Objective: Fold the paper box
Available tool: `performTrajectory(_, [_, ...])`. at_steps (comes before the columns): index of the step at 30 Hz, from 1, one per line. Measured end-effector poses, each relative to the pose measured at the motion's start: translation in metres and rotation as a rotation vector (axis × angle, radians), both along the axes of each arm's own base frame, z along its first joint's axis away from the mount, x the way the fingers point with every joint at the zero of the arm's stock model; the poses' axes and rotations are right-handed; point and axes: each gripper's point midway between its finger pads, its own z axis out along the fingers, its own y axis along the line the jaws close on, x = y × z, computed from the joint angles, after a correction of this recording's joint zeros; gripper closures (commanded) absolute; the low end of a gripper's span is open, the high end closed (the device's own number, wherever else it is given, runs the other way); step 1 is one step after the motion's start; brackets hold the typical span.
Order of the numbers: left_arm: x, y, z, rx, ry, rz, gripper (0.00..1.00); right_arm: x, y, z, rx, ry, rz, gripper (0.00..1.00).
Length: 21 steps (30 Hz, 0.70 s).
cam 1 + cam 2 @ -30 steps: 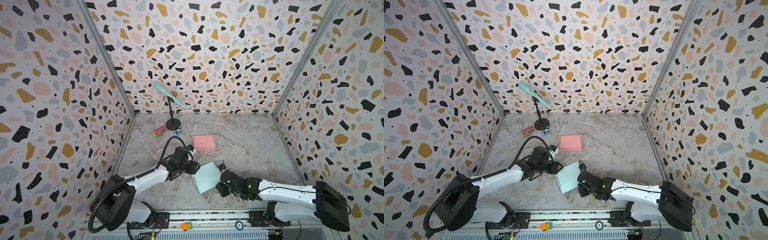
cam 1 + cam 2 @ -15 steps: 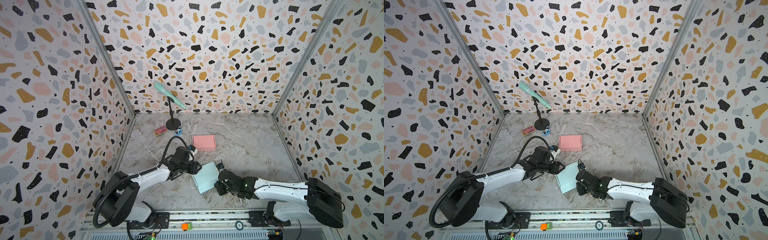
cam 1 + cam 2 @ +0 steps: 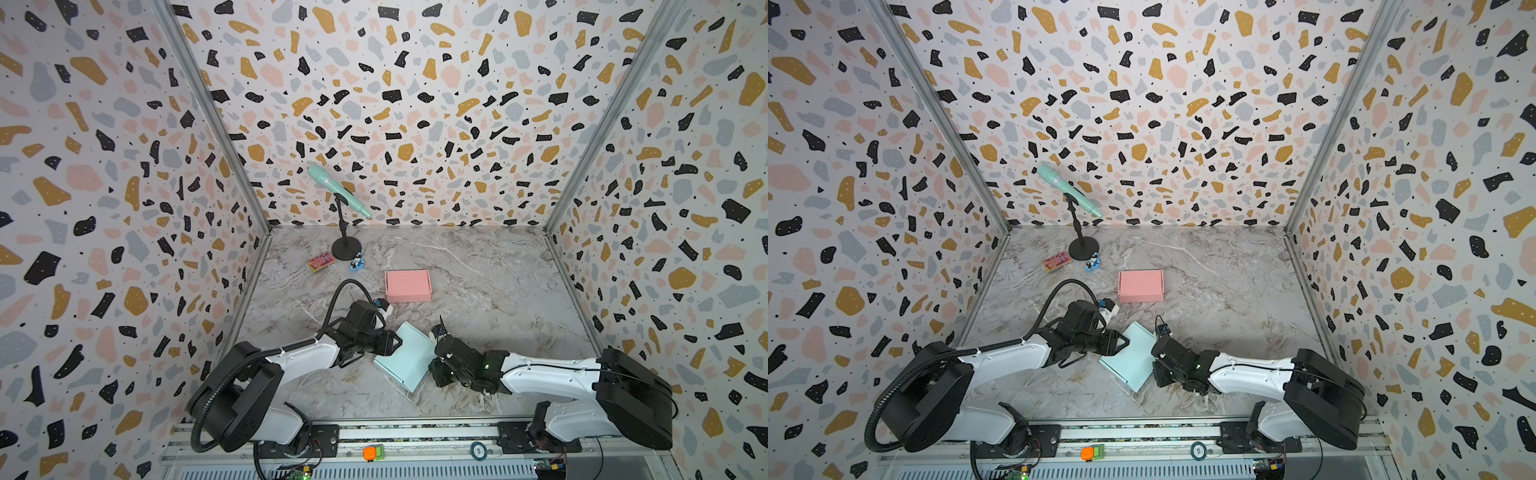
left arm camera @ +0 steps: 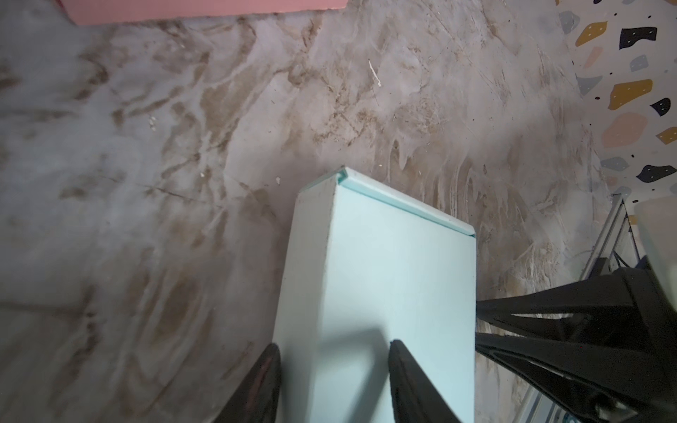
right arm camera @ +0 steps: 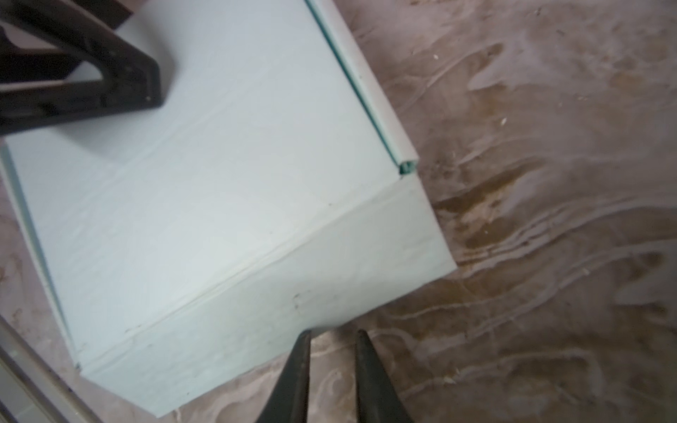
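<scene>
Since 1 second ago, the mint-green rectangular paper box (image 3: 405,359) has slid slightly left and the right arm (image 3: 552,374) has swung inward. It lies flat, closed and skewed on the marble-pattern desk (image 3: 478,291) near the front centre, between the 2 pincers. Left pincer (image 4: 334,344): released, jaws straddling 1 long top edge. Right pincer (image 5: 333,332): narrowly parted, empty, just beside a lower side edge. Bare desk extends right and rearward to the pink cardboard box (image 3: 408,286), cropped in the left wrist view. Both top views hide the right jaw tips.
</scene>
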Motion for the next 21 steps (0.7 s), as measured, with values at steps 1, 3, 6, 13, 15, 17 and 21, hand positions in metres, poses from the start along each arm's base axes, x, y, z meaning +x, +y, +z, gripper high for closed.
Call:
performTrajectory(1, [-0.002,0.001,-0.001,-0.002,0.004,0.003,0.51,0.001,0.0,-0.001,-0.003,0.001,0.0,0.77])
performTrajectory(3, [-0.004,0.003,-0.003,-0.006,0.007,0.009,0.51,0.003,0.0,-0.002,-0.006,0.001,0.001,0.76])
performTrajectory(6, [-0.006,0.004,-0.003,-0.015,0.01,0.019,0.51,0.006,0.001,-0.002,-0.008,-0.002,0.005,0.76])
performTrajectory(13, [-0.014,0.01,-0.003,-0.025,0.014,0.035,0.51,0.018,0.005,-0.001,-0.008,-0.006,0.01,0.76])
performTrajectory(15, [-0.016,0.011,-0.003,-0.028,0.017,0.041,0.51,0.02,0.006,-0.003,-0.011,-0.005,0.013,0.76])
performTrajectory(17, [-0.018,0.012,-0.003,-0.03,0.018,0.046,0.51,0.023,0.009,-0.004,-0.014,-0.001,0.018,0.76])
performTrajectory(21, [-0.019,0.014,-0.004,-0.034,0.022,0.064,0.51,0.029,0.016,-0.006,-0.03,-0.001,0.033,0.77])
